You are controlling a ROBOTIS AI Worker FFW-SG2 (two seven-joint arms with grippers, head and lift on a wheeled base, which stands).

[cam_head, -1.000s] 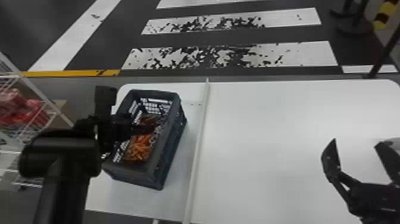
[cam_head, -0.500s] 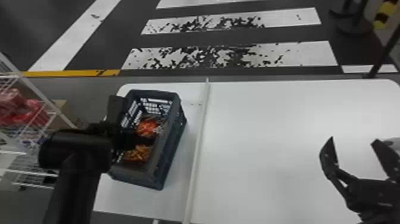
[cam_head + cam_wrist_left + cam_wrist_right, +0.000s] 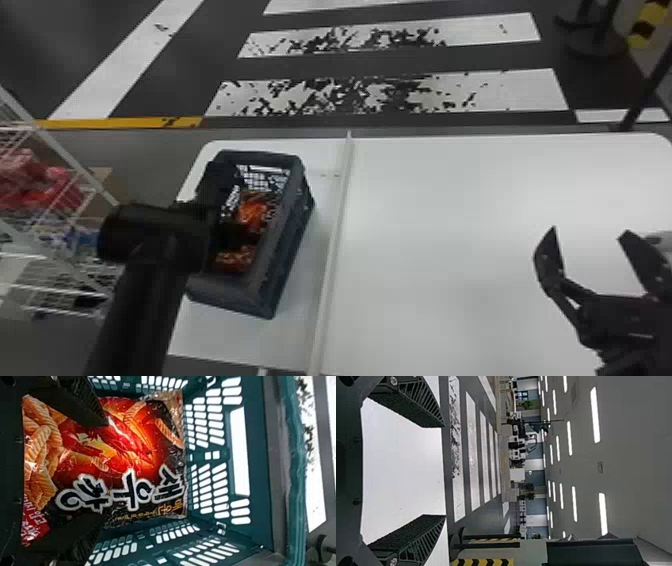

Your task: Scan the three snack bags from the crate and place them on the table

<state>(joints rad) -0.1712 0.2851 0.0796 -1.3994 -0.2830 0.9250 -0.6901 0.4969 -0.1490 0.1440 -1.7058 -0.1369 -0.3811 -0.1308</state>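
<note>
My left gripper (image 3: 234, 212) is inside the dark crate (image 3: 295, 235) at the table's left, over a red-and-orange snack bag (image 3: 254, 211). Orange packaging (image 3: 234, 259) shows nearer the crate's front end; whether it is the same bag I cannot tell. In the left wrist view the left gripper (image 3: 105, 471) is open, its fingers on either side of the red and black snack bag (image 3: 126, 451) with white lettering; contact is unclear. The right gripper (image 3: 590, 233) stands open and idle over the table's right part; in the right wrist view the gripper (image 3: 443, 471) has nothing between its fingers.
A pale strip (image 3: 332, 250) runs across the white table (image 3: 440, 240), right of the crate. A wire rack (image 3: 60, 150) with red packs stands at the far left. A pale grey item (image 3: 662, 241) is partly behind the right gripper.
The left arm has moved down and its gripper has turned, going further over and into the crate. Part of the red bag still shows in the head view. The right arm has barely moved.
</note>
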